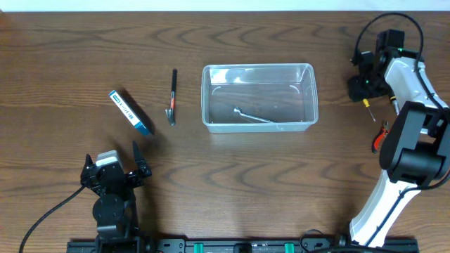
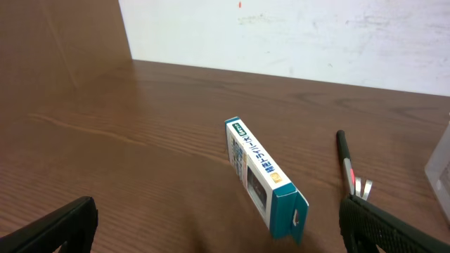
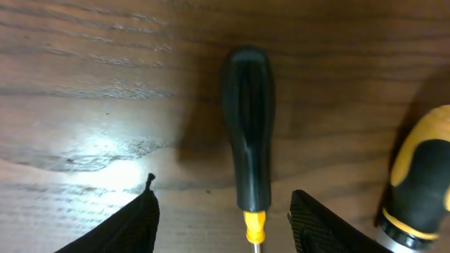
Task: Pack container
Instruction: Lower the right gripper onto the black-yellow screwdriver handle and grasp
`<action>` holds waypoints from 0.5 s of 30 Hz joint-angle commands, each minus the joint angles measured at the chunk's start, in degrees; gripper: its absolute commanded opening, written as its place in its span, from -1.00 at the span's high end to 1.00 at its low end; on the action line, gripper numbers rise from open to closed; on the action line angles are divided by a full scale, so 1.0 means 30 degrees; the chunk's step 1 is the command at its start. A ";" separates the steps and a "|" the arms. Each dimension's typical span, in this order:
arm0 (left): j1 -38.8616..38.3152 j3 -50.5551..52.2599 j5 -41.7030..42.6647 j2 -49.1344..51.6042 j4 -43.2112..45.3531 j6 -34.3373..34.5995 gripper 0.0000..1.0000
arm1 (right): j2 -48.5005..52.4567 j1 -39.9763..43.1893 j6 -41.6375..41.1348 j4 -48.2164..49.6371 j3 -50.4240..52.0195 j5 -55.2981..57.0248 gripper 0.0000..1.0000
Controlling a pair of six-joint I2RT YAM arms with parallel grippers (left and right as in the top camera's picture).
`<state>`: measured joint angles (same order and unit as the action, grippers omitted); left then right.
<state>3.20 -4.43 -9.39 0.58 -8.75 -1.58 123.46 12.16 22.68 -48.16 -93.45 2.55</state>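
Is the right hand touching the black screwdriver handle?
Apart. In the right wrist view the right hand is open, and a clear gap shows on both sides between its fingers and the black screwdriver handle.

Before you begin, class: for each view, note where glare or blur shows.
Overhead: pale reflections streak the container walls. Left wrist: the box is sharp, the near fingers soft. Right wrist: a bright glare patch lies on the table left of the screwdriver.
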 commanded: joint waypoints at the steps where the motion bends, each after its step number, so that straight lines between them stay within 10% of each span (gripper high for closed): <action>1: -0.0058 0.0532 -0.0022 -0.0117 -0.0189 -0.0248 -0.96 | 0.0729 0.0102 0.0270 0.0233 0.0277 0.0437 -0.22; 15: -0.0058 0.0532 -0.0022 -0.0117 -0.0189 -0.0248 -0.96 | 0.2390 0.1042 -0.0051 0.0641 0.0284 0.0474 -0.28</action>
<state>3.20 -4.43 -9.39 0.58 -8.75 -1.58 126.63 14.02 22.96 -46.04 -93.41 2.20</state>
